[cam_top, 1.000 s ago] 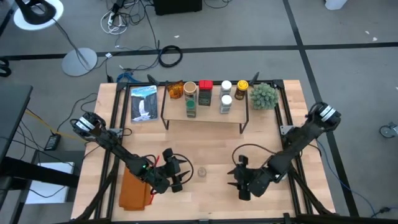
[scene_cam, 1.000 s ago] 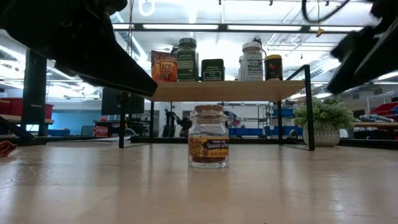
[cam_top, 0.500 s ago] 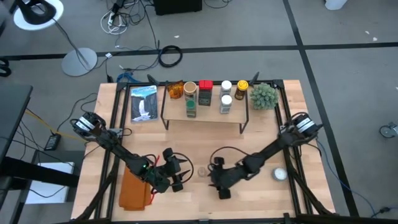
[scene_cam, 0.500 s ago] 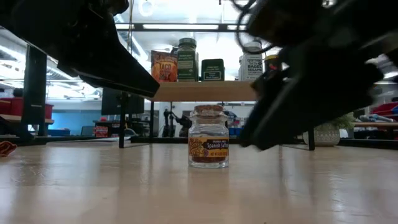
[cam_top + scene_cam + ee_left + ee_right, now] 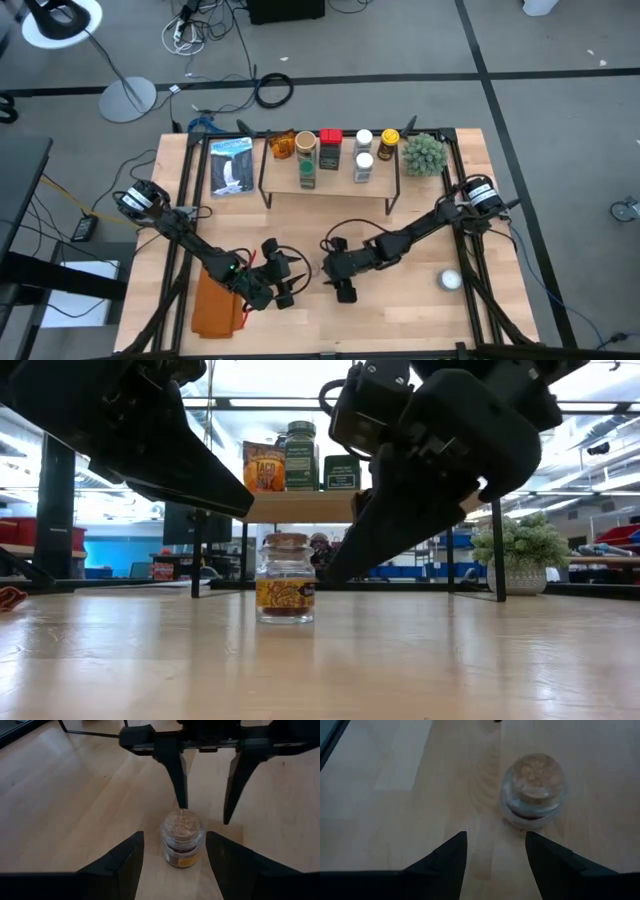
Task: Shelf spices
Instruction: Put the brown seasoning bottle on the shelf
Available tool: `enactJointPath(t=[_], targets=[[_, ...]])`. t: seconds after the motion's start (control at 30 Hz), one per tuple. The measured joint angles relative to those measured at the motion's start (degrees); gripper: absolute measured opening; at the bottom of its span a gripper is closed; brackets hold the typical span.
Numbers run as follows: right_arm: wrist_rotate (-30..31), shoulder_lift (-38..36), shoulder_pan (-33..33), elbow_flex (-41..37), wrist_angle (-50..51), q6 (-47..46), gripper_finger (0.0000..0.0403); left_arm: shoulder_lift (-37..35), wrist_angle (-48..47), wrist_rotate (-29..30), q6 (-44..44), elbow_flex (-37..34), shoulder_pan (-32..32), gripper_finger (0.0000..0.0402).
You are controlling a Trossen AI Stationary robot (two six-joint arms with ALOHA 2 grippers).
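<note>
A: Where is the cork-topped jar now?

B: The small cork-topped jar (image 5: 285, 579) stands upright on the table (image 5: 420, 310), in front of the shelf (image 5: 330, 190), between the two arms. Most of the other spices (image 5: 332, 152) are already on the shelf.

A: Which claw is nearer?

B: Both are close. The right claw (image 5: 338, 277) is just beside the jar on one side, and the left claw (image 5: 288, 283) is just beside it on the other side. In the right wrist view the jar lies ahead of the spread fingers (image 5: 440, 862) and off to the right, not yet between them.

A: And the left one?

B: Its fingers (image 5: 122, 865) are also spread, and the jar sits near their tips. Neither claw holds anything.

A: So which way must the move go?

B: I think the right claw only needs to go forward and to the right a little. The jar's long axis is vertical, so a grip from the side around the glass should fit.
</note>
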State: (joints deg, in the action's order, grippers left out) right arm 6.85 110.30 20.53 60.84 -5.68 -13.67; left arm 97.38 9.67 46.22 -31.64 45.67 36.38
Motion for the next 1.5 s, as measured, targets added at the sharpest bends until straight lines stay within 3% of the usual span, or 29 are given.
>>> enactJointPath(t=[0.6, 0.87, 1.03, 1.13, 1.5], targets=[[1.18, -0.42, -0.84, -0.02, 3.27, 0.28, 0.0214, 0.0, -0.36, 0.02, 1.05, 0.0, 0.0, 0.0219], [3.93, -2.35, -1.24, 0.0, 4.95, 0.42, 0.0301, 0.0, -0.33, 0.02, 1.4, 0.0, 0.0, 0.0219], [-1.21, -2.45, -0.77, -0.07, 1.86, 0.4, 0.0373, 0.0, -0.35, 0.02, 1.4, 0.0, 0.0, 0.0219], [-1.54, -2.54, -0.22, -0.02, -1.19, 0.2, 0.0395, 0.0, -0.35, 0.02, 1.4, 0.0, 0.0, 0.0219], [-1.44, -2.54, -0.04, -0.01, -10.01, 1.47, 0.0374, 0.0, -0.2, 0.02, 1.38, 0.0, -0.02, 0.0219]])
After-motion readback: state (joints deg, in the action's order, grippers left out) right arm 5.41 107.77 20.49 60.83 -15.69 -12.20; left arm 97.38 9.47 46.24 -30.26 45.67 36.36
